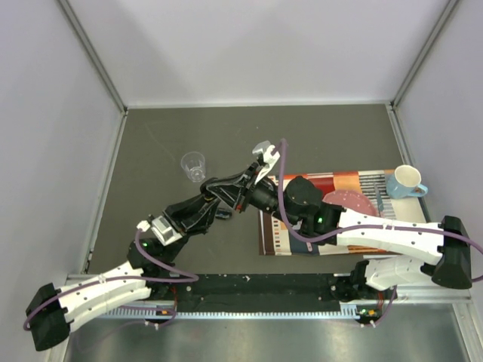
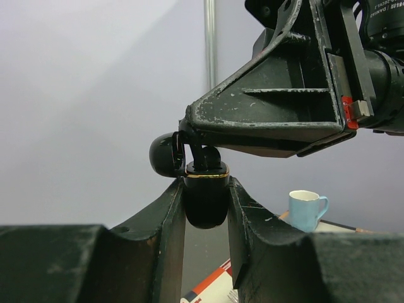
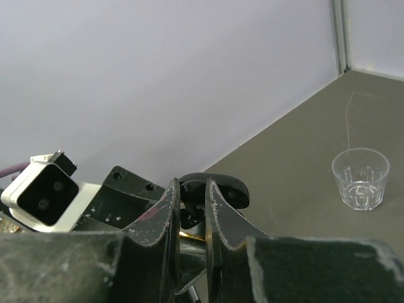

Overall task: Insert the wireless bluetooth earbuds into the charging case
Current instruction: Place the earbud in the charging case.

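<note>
Charging case [image 2: 205, 201], black and egg-shaped with a thin gold ring at its mouth, is held in the air over the middle of the table [image 1: 151, 136], where the two arms meet.

To the right of that spot lies a printed mat [image 1: 349, 181] with orange and striped panels; its print is too small to read. A pale blue mug [image 1: 406, 181] stands at the mat's far right corner. A clear cup [image 1: 194, 166] stands on the bare table, left of and beyond the meeting grippers.

The left gripper [image 2: 205, 186] is clamped on the case from both sides, with the hinged lid [image 2: 165, 154] swung open to the left. The right gripper [image 3: 191, 189] reaches in from above, its fingers pinched nearly together on a small black earbud [image 2: 205, 158] sitting at the case's mouth.

The left wrist view shows the gold ring and the bud against the opening. It also shows white lettering on the right arm's housing, cut off at the frame edge and not legible. The right wrist view alone shows the cup's ribbed wall. From the top view, the case is partly hidden among the fingers.
</note>
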{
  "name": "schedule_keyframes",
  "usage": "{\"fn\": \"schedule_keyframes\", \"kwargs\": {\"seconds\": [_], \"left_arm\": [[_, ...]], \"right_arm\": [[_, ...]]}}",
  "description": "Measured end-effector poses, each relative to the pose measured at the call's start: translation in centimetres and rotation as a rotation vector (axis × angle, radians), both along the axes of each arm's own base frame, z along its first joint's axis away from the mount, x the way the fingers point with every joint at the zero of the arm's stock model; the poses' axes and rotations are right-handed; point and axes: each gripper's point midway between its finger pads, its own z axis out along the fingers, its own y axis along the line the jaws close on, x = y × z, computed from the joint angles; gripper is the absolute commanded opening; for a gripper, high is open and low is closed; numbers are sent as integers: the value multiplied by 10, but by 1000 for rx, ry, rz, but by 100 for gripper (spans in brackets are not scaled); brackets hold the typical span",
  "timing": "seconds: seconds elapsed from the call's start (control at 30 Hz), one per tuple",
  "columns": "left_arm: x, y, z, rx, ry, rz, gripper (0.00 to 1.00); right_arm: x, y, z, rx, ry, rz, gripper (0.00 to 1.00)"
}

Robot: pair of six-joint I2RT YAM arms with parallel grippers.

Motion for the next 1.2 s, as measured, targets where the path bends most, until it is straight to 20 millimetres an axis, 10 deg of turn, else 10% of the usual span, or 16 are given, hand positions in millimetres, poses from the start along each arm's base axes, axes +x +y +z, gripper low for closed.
{"fn": "schedule_keyframes", "kwargs": {"seconds": [1.2], "left_arm": [[11, 3, -1, -9, 11, 61, 0]], "right_arm": [[5, 5, -5, -29, -17, -72, 0]]}}
